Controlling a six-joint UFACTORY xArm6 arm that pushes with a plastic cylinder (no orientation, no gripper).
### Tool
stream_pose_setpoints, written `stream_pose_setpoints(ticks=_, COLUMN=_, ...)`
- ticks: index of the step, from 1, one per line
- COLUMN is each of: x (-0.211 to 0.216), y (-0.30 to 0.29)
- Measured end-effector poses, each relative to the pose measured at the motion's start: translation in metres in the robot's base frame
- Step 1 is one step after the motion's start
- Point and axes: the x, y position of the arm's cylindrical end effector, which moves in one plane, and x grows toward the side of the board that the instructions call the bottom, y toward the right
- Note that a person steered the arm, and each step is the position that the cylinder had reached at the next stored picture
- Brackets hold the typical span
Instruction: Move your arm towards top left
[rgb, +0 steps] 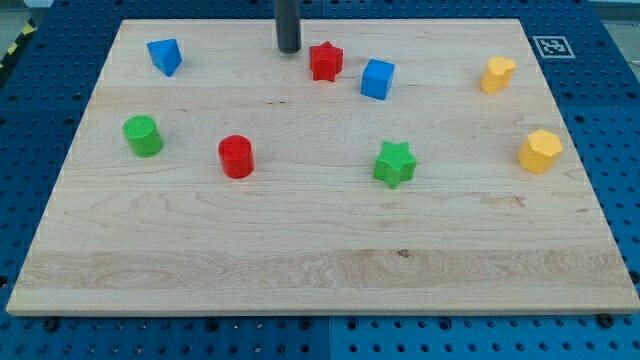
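Note:
My tip (289, 48) rests on the wooden board (320, 250) near the view's top, a little left of the middle. It stands just left of the red star (326, 61) with a small gap between them. The blue cube (377, 79) lies right of the red star. The blue triangular block (165, 56) sits at the top left, well left of my tip. The red cylinder (237, 157) and the green cylinder (143, 136) lie below and left of my tip.
A green star (395, 164) sits right of the middle. Two yellow blocks lie at the view's right, one (497, 74) near the top and one hexagonal (540, 151) lower. A black-and-white marker (552, 46) is off the board's top right corner.

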Motion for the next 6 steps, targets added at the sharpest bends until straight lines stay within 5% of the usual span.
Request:
stream_pose_setpoints(ticks=1, x=-0.01, y=0.006)
stream_pose_setpoints(ticks=4, x=0.056, y=0.029)
stream_pose_setpoints(ticks=6, x=0.003, y=-0.042)
